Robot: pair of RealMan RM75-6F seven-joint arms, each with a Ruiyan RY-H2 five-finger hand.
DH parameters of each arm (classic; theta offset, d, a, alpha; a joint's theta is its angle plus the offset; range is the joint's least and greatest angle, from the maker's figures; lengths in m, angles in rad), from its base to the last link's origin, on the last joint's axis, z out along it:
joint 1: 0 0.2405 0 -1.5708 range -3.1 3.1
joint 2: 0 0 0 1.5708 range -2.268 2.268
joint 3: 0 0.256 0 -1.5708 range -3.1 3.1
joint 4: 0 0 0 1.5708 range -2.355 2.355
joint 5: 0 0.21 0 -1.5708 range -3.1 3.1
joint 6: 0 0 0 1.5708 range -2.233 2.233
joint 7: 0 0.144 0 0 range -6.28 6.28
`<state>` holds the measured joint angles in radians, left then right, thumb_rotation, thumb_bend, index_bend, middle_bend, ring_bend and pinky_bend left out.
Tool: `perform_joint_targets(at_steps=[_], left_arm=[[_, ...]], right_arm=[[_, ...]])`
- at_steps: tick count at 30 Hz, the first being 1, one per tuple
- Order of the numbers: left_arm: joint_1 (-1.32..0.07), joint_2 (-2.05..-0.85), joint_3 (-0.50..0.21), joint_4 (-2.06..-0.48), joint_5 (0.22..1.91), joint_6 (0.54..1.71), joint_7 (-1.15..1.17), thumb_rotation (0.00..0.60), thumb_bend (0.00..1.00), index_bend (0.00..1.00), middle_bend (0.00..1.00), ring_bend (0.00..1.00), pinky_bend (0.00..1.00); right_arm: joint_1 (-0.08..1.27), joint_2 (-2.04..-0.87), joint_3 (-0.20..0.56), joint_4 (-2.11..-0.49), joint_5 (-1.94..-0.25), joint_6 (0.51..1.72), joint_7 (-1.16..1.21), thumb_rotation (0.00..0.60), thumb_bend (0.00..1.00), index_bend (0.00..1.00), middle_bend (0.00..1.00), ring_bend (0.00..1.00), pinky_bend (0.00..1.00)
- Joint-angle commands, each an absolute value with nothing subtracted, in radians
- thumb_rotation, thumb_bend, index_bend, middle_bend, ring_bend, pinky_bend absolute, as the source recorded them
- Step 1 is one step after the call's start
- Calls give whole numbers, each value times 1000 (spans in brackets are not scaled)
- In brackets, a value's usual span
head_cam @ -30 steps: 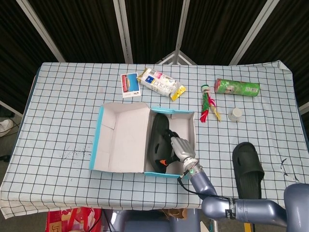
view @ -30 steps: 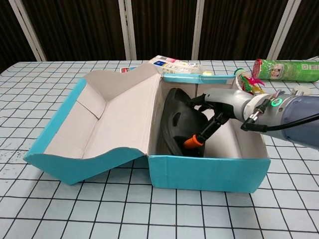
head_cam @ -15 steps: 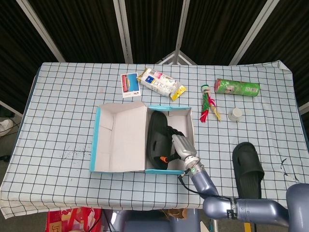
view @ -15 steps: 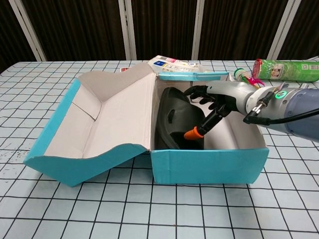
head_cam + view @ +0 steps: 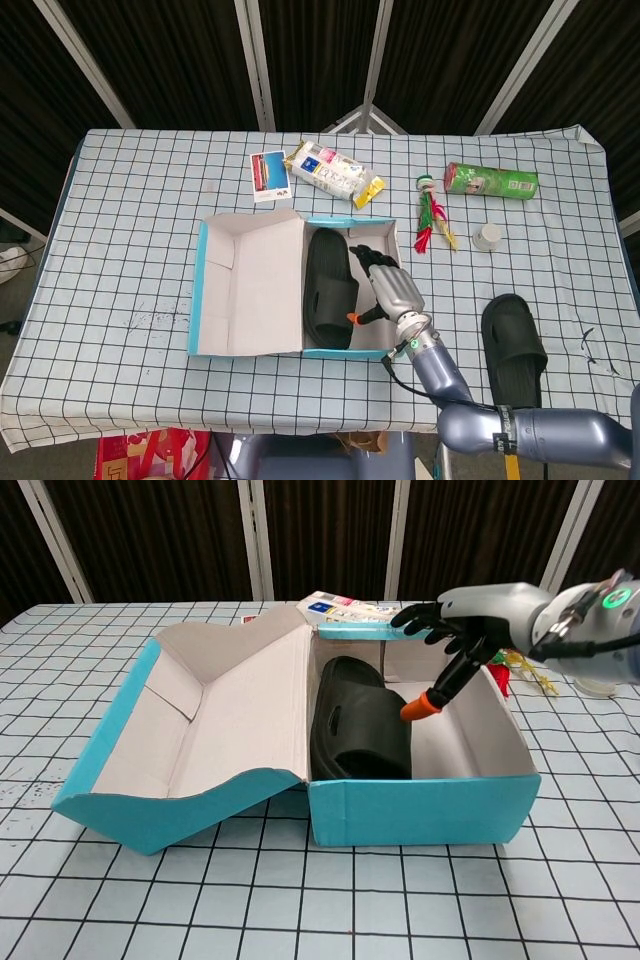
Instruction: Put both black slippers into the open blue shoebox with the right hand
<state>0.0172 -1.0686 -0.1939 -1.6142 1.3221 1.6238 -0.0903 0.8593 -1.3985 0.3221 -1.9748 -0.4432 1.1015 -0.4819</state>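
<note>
First slipper [image 5: 329, 287] now released, lying flat inside the box [image 5: 215, 300]; right hand [image 5: 392, 290] lifted clear above box's right side, fingers apart, empty. Second slipper [image 5: 513, 346] waiting on desk, right of box. Half done.

Two slippers [image 5: 329, 291] [image 5: 513, 349], one shoebox [image 5: 203, 300]

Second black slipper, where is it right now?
In the head view, the second slipper lies on the table right of the blue shoebox, near the front edge.
</note>
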Motion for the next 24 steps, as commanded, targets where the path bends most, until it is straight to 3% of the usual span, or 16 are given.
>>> perform_joint_targets(at_steps=[1,8,12,14,24], left_arm=[[19,-1068,-194,-1614,1321,1625,-91,600,373,113,63,32,131],[24,-1065,-193,-1619,1323,1633,-93,600,373,114,63,32,131],[26,-1067,-193,-1627,1329,1642,-90,600,373,113,63,32,131],[29,-1067,-193,-1630,1331,1650,-86,600,373,114,63,32,131],[33,-1068,-200,-1630,1317,1657,-75,600,373,114,63,32,131]], right_arm=[[858,-1300,349,-2068,-412,1134,-505,600,200,8,0,21,64],[769,-1066,337,-2217,-421,1190,-493,600,200,8,0,22,64],[718,-917,272,-2246,-408,1163,-521,600,199,8,0,22,64],[665,-848,193,-2200,-409,1127,-529,600,200,8,0,22,64],[585,-811,92,-2016,-516,934,-426,600,200,8,0,22,64]])
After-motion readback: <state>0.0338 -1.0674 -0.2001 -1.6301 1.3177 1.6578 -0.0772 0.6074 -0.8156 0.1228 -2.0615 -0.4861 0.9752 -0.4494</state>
